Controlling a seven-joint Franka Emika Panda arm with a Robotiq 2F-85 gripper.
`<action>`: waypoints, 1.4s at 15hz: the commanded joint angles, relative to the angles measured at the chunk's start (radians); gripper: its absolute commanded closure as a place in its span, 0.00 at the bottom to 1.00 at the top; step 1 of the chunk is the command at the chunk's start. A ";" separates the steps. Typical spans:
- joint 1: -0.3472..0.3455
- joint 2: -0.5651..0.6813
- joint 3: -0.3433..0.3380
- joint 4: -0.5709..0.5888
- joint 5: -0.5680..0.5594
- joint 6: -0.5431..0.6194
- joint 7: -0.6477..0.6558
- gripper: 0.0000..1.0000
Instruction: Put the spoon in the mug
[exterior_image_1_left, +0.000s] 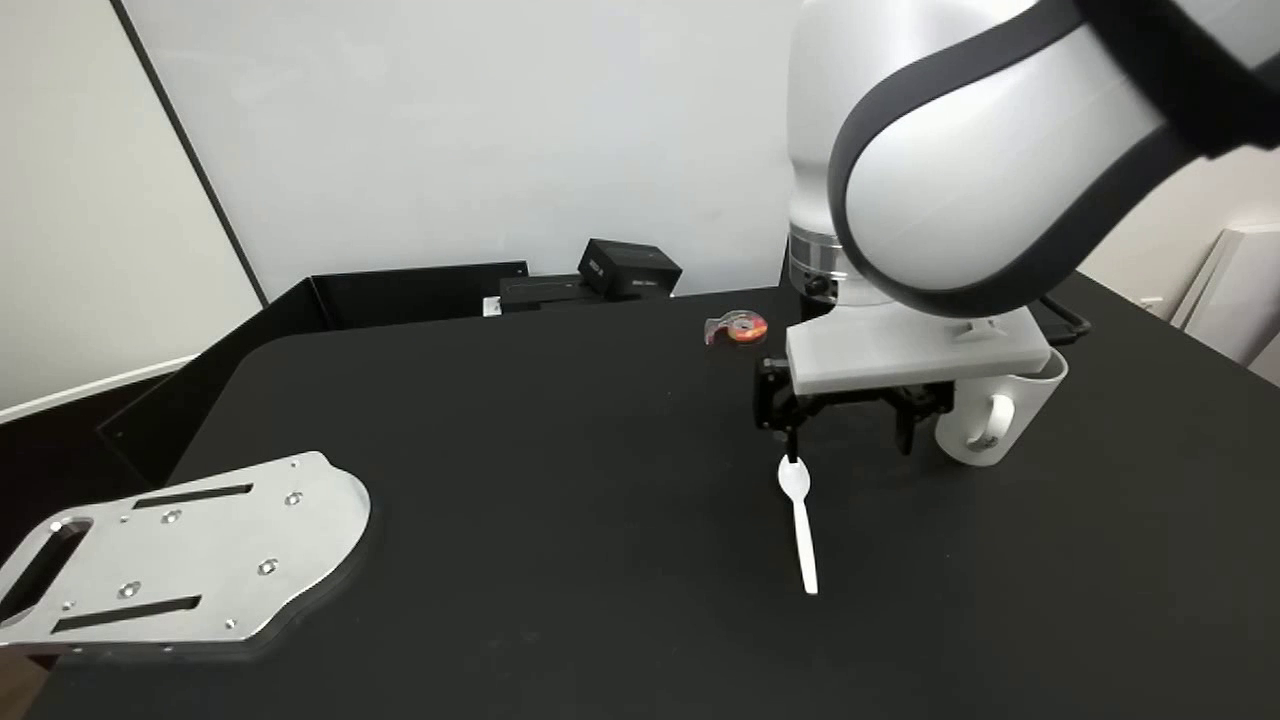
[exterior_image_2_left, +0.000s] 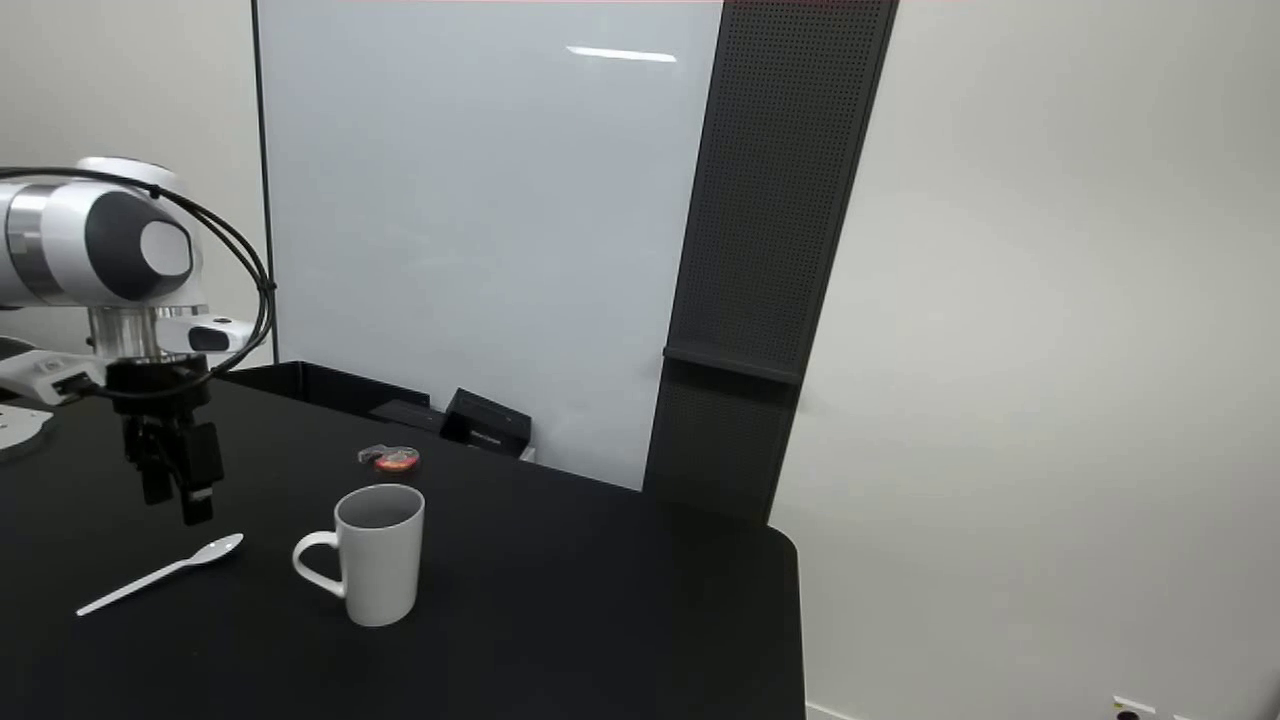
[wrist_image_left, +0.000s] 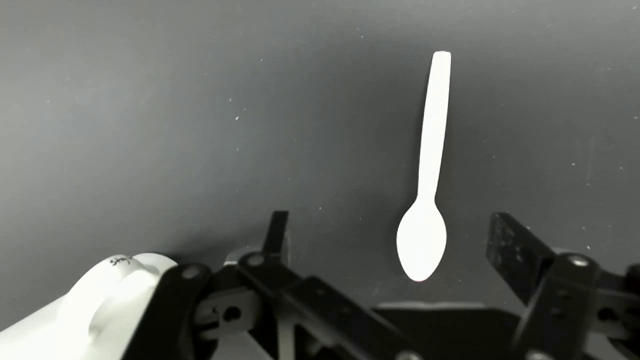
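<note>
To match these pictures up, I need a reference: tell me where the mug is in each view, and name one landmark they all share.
In an exterior view: the mug is in the right part, its rim partly hidden.
In an exterior view: the mug is left of centre, in the lower half.
Wrist view: the mug is in the lower left corner, cut off by the edge.
Shared landmark: the spoon, bowl end nearer the mug.

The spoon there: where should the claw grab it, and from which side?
Perhaps halfway along its handle, which is slim and straight. Come from above, since the spoon lies flat on the table, and pinch across the handle's width. In the wrist view the open claw appears astride the bowl, so it would probably need to shift along first.
</note>
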 joint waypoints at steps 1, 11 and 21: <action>-0.036 0.022 0.035 0.018 0.075 0.011 -0.015 0.00; -0.024 0.038 0.028 0.001 0.103 0.081 -0.026 0.00; -0.006 0.045 0.008 0.001 0.081 0.109 0.010 0.00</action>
